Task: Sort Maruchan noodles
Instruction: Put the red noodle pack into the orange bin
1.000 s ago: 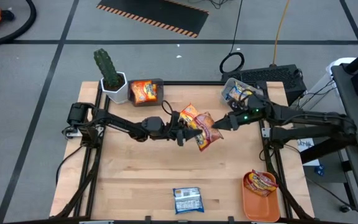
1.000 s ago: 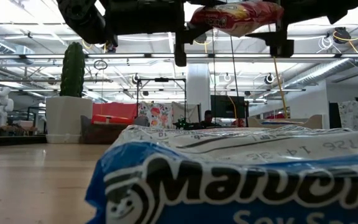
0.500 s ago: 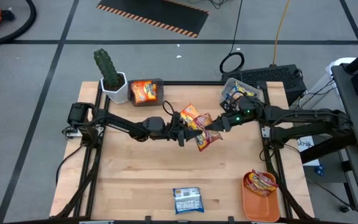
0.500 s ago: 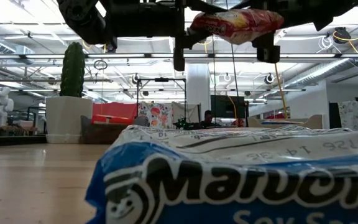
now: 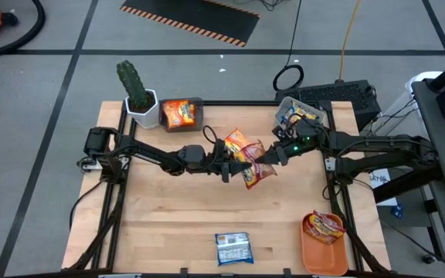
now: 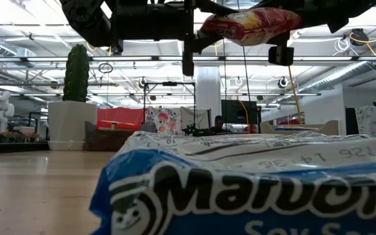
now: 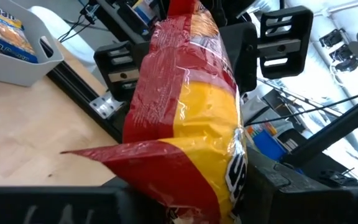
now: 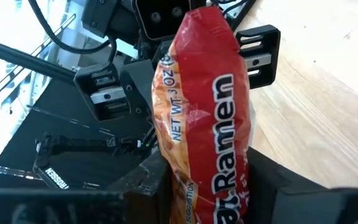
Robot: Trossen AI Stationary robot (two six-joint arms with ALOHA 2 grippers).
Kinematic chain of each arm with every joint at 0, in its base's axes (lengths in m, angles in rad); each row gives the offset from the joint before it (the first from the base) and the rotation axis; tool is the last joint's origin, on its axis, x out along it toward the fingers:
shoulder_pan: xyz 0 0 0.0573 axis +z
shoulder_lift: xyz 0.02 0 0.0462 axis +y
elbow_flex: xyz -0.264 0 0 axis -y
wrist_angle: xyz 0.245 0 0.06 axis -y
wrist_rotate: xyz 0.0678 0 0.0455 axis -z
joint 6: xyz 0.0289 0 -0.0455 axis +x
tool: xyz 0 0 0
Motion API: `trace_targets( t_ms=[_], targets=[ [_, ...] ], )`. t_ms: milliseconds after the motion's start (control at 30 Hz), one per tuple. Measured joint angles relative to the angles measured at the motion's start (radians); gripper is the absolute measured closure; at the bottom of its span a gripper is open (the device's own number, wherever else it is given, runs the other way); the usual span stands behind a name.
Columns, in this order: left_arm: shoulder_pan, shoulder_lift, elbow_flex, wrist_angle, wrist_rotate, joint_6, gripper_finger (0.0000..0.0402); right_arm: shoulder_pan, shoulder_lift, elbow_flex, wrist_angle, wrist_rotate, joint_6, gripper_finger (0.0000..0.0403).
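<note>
Look at the blue and white noodle packet (image 6: pixel 253 189) lying close to the front edge of the counter. In the low view you can read big black letters with white edges on its blue part that spell "Maruchan", cut off at the end. On its white top there are small numbers, and you can make some of them out.

Now look at the red and yellow packet (image 8: pixel 207 118) held up in the air. In the right wrist view you can read "Ramen" in big white letters and "NET WT. 3 OZ" in small dark letters.
</note>
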Motion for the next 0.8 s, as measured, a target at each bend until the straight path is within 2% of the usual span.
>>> trace_targets(
  t_ms=[133,367,600,800],
  targets=[
    [0.000,0.000,0.000,-0.005,-0.013,0.006,0.0226,-0.001,0.000,0.000,-0.006,-0.001,0.006,0.0277],
    [0.000,0.000,0.000,-0.008,-0.030,-0.020,0.0173,-0.037,-0.029,0.000,-0.034,-0.034,-0.017,0.0300],
    [0.012,0.000,0.000,-0.003,-0.082,-0.012,0.0167,-0.089,-0.061,-0.001,-0.060,-0.141,-0.019,0.0285],
    [0.036,-0.003,0.002,0.011,-0.082,-0.012,0.0167,-0.107,-0.099,-0.001,-0.097,-0.213,0.013,0.0296]
  ],
)
